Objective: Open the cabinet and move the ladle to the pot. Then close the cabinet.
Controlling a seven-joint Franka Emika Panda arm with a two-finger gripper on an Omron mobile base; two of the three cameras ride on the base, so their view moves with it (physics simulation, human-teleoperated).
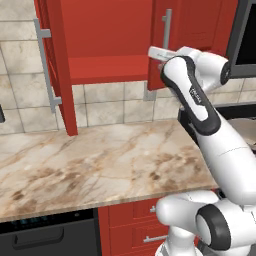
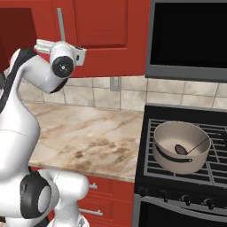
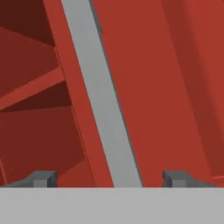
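The red cabinet (image 1: 107, 67) has its left door (image 1: 56, 65) swung wide open, and its shelf is bare. The right door (image 1: 192, 25) looks slightly ajar. My gripper (image 1: 154, 52) is raised next to that door's silver handle (image 1: 166, 30). In the hand view the handle (image 3: 103, 100) runs diagonally between the fingertips (image 3: 41, 178). My gripper (image 3: 108, 179) is open around the handle and not touching it. My gripper (image 2: 43, 45) also shows under the handle (image 2: 60, 24). The grey pot (image 2: 165, 153) sits on the stove. The dark ladle (image 2: 181, 149) lies inside it.
A marble counter (image 1: 90, 160) stretches below the cabinet, with red drawers (image 1: 135, 225) under it. The black stove (image 2: 153, 170) stands to the right with a microwave (image 2: 190, 37) above it. A dishwasher front (image 1: 45, 235) is at the lower left.
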